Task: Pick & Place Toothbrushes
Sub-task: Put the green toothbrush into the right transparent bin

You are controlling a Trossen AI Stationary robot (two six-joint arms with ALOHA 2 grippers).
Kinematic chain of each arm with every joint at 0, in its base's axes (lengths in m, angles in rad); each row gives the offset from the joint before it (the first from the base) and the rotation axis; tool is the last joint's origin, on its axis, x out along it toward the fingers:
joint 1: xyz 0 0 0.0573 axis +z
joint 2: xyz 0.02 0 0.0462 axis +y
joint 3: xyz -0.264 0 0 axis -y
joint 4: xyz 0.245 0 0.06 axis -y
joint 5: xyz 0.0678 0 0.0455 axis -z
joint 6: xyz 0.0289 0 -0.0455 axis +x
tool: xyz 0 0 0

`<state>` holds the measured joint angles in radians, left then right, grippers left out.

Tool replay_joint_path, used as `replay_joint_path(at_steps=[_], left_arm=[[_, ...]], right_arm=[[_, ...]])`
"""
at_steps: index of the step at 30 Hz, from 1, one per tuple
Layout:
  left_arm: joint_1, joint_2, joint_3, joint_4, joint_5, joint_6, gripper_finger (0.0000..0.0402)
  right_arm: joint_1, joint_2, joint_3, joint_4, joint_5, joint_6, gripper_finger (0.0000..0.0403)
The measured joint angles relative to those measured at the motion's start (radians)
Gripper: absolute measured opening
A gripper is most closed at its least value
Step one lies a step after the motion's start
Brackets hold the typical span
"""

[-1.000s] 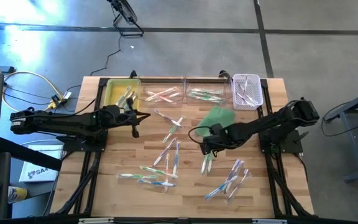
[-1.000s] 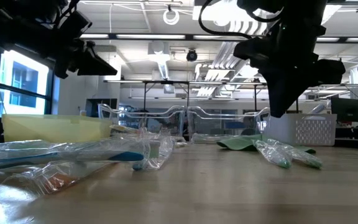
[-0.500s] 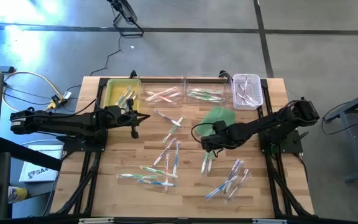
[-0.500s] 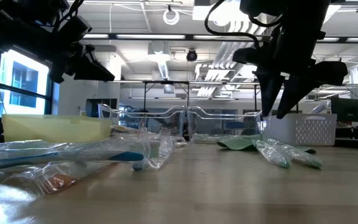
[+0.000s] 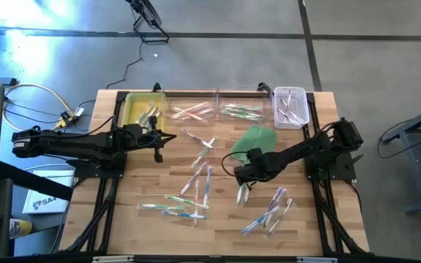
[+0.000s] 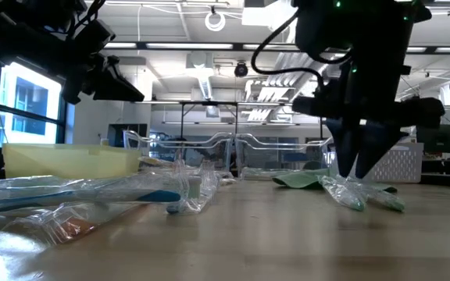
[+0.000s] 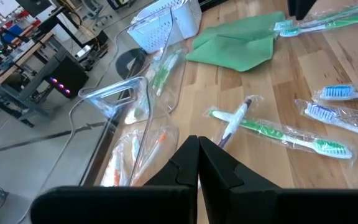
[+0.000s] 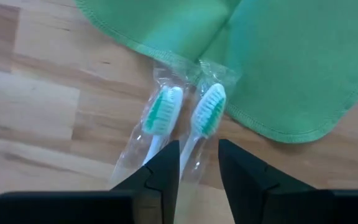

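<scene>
A wooden slatted table (image 5: 218, 219) stands on a grey concrete floor (image 5: 218, 66). Wrapped toothbrushes (image 5: 196, 183) lie scattered across it. The right gripper (image 8: 199, 163), fingers parted, straddles a green-bristled toothbrush (image 8: 205, 121) beside the green cloth (image 8: 266, 56). The left gripper (image 7: 197, 163) hovers pinched closed.

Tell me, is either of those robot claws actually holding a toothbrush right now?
No. The right gripper is open, straddling the handle of one wrapped green toothbrush without clamping it. The left gripper is shut on nothing, above the table.

about 24 toothbrushes (image 5: 196, 183); 1 green cloth (image 5: 256, 138); 4 bins (image 5: 139, 109)
</scene>
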<state>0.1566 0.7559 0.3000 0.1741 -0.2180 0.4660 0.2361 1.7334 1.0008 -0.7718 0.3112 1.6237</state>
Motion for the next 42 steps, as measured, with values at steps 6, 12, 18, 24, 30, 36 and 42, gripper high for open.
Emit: replay_joint_path(at_steps=[6, 12, 18, 24, 30, 36, 42], left_arm=[[0.0, 0.0, 0.0, -0.001, 0.0, 0.0, 0.0005], [0.0, 0.0, 0.0, 0.0, 0.0, 0.0, 0.0005], [0.0, 0.0, 0.0, -0.001, 0.0, 0.0, 0.0005], [0.0, 0.0, 0.0, -0.001, 0.0, 0.0, 0.0005], [0.0, 0.0, 0.0, -0.004, 0.0, -0.001, 0.0005], [0.0, 0.0, 0.0, -0.006, 0.0, -0.001, 0.0005], [0.0, 0.0, 0.0, -0.021, 0.0, 0.0, 0.0005]], right_arm=[[0.0, 0.039, 0.0, 0.016, 0.005, 0.003, 0.0114], [0.0, 0.043, 0.0, 0.037, 0.019, 0.003, 0.0099], [0.0, 0.043, 0.0, 0.039, -0.006, 0.001, 0.0057], [0.0, 0.042, 0.0, 0.036, -0.026, -0.005, 0.0007], [-0.001, 0.04, 0.002, 0.035, -0.069, -0.009, 0.0002], [0.0, 0.019, 0.001, 0.044, -0.115, -0.061, 0.0002], [0.0, -0.07, 0.001, 0.044, -0.093, -0.152, 0.0002]])
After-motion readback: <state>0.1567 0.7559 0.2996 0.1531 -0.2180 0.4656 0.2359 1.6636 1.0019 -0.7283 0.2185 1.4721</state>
